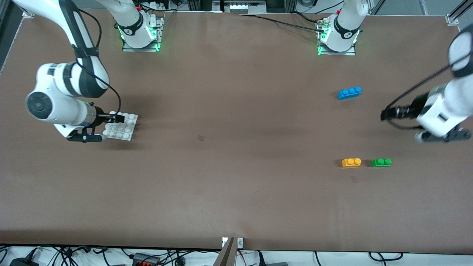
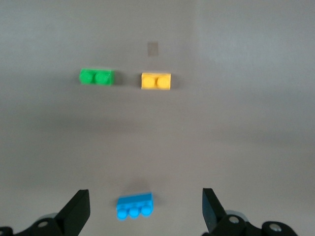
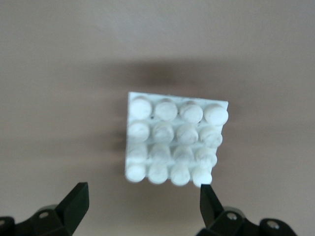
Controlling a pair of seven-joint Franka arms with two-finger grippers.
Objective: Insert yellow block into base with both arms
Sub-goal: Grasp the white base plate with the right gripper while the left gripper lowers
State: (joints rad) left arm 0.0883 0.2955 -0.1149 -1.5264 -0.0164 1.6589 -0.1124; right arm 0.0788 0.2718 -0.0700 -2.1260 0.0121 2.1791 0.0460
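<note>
Nothing is held yet; both grippers are spread wide and empty.

The right gripper is positioned over the base, at the right arm's end of the surface. The base lies flat, studs up, between the open fingers in the right wrist view.

The left gripper is up in the air at the left arm's end, aimed past the blue brick toward the yellow block. The yellow block sits on the surface just beside the green brick, apart from it, and nearer the front camera than the blue brick.

Step in hand, as judged: approach for both pickups.

- The left gripper should be centred on the yellow block, with fingers closed across its narrow sides so the green brick is not nudged.
- The base should be gripped by its edge and kept level, studs clear.
- The block's underside should be left free for pressing onto the studs.
</note>
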